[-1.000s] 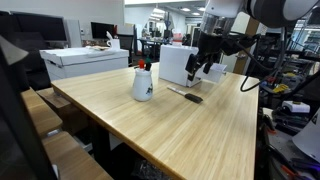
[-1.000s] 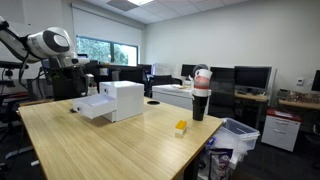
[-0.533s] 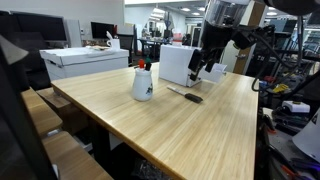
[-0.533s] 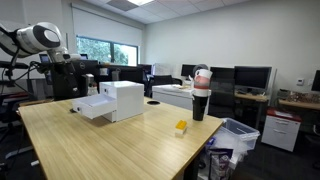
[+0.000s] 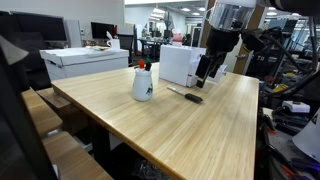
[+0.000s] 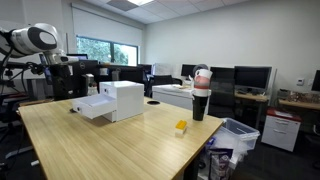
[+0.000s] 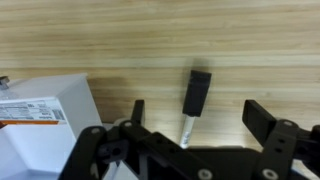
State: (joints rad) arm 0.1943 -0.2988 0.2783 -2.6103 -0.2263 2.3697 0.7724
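Open-plan office or lab, brightly and evenly lit. A large light-wood table (image 6: 120, 145) fills the foreground in both exterior views. Behind it, in an exterior view, a wide window (image 6: 100, 48) shows green trees under a partly lowered white roller blind (image 6: 105, 20), beside a plain pale wall (image 6: 250, 35). Along that wall stand desks with dark monitors (image 6: 252, 77) and a white drawer cabinet (image 6: 282, 128); a waste bin (image 6: 237, 135) with a clear liner sits near the table's corner. In an exterior view, ceiling lights (image 5: 160, 12) recede over more desks and screens (image 5: 103, 31) — a long, crowded room.
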